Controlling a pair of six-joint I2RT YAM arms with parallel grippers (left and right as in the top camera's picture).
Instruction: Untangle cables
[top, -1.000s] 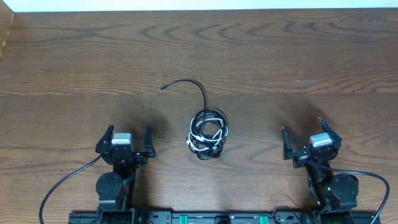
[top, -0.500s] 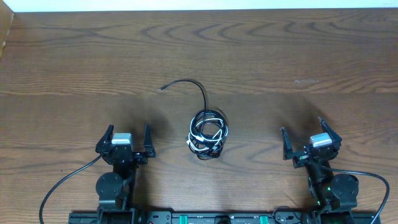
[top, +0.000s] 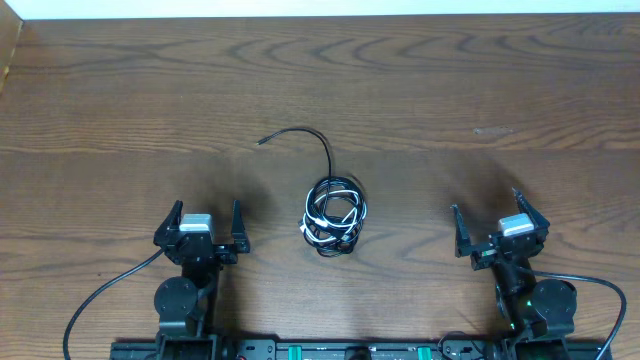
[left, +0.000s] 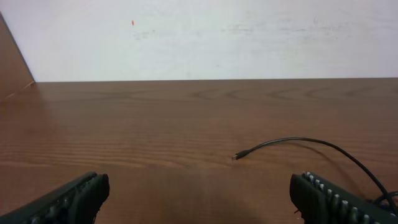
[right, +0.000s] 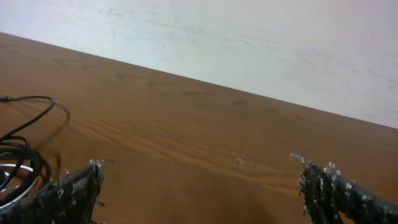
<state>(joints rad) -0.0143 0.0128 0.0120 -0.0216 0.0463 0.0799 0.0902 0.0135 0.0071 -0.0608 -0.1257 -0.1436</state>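
Nothing has moved that I can see — the cables (top: 335, 214) at centre frame, the left gripper (top: 207, 210) lower left and right gripper (top: 487, 205) lower right match the earlier overhead views.

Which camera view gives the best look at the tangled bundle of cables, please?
The overhead view: the whole cable bundle and its loose tail show. The left wrist view catches mostly the tail; the right wrist view a cropped edge of both.

A wooden table (top: 480, 90) carries the tangled cables (top: 335, 214).
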